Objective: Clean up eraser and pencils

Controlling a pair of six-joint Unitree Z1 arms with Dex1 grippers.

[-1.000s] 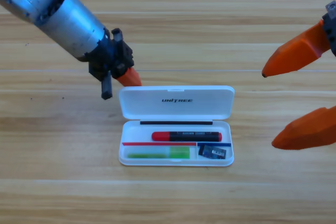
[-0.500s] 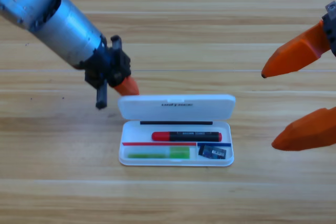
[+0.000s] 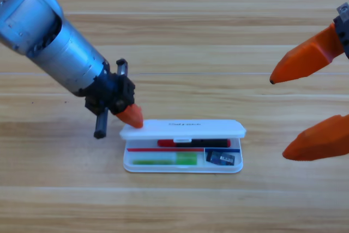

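Resting on wooden table (image 3: 218,20), white case (image 3: 182,163), left pincer (image 3: 131,115) at lid, grip unclear, right pincer (image 3: 308,105) agape

Matt, grained wooden table (image 3: 218,25), smooth glossy white plastic case (image 3: 182,130), brushed grey metal left arm (image 3: 49,42), and smooth orange plastic-looking jaws on the right gripper (image 3: 313,102).

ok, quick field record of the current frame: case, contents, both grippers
case: white hinged case, lid tipped partly down over the tray
marker: red-capped black marker in rear slot, partly under lid
green pencil: front left slot
eraser: front right compartment
left gripper: at lid's left end, appears to push it shut
right gripper: waiting at right edge, open
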